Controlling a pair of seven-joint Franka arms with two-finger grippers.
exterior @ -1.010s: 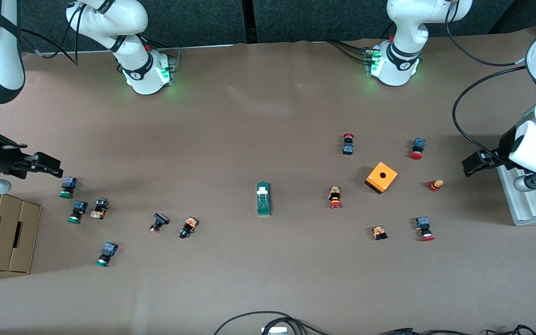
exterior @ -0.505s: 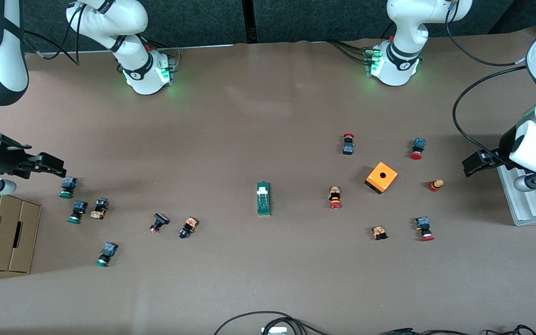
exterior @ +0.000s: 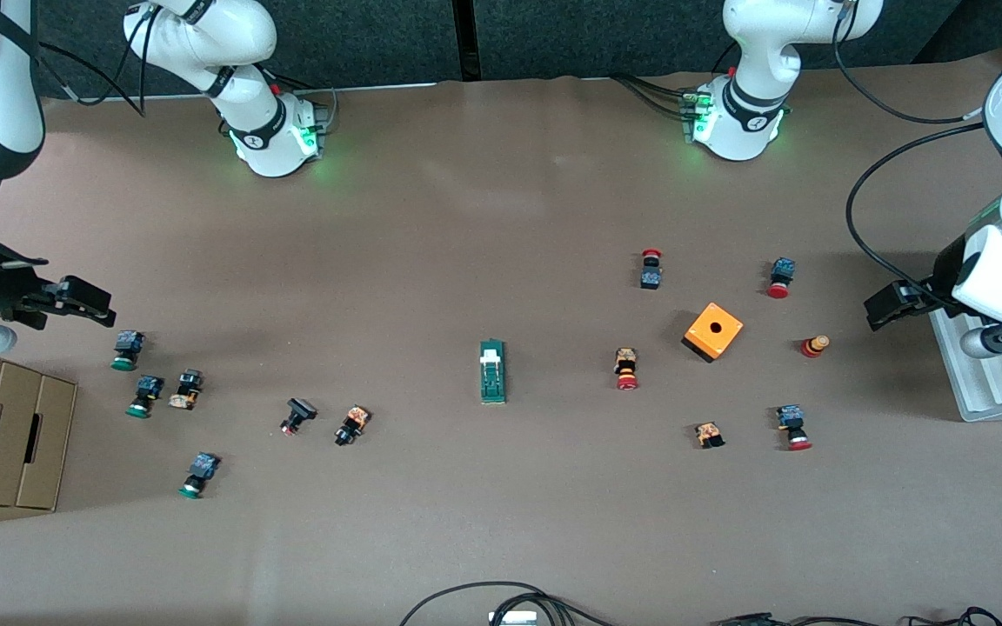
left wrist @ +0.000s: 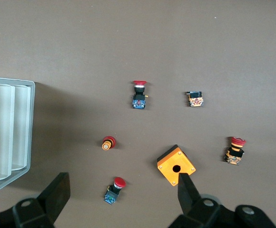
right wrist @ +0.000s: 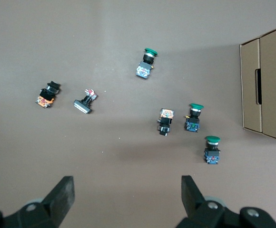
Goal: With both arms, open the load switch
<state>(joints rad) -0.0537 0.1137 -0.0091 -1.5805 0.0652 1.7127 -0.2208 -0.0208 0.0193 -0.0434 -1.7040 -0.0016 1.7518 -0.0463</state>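
Observation:
The load switch (exterior: 492,371), a narrow dark-green block with a white sliding piece, lies alone on the brown table about midway between the two arms. It appears in neither wrist view. My left gripper (exterior: 879,306) hangs open at the left arm's end of the table, over bare table beside a white tray. In the left wrist view the left gripper (left wrist: 123,183) has nothing between its fingers. My right gripper (exterior: 88,300) is open over the right arm's end, above a green-capped button (exterior: 126,349). The right wrist view shows that gripper (right wrist: 127,185) holding nothing.
An orange box (exterior: 713,330) with a hole and several red-capped push buttons (exterior: 626,368) lie toward the left arm's end. Green-capped and black buttons (exterior: 197,474) lie toward the right arm's end. A cardboard box (exterior: 5,435) and a white tray (exterior: 992,374) flank the table ends.
The right gripper has drifted slightly toward the robots' bases. The left arm and the load switch have not moved.

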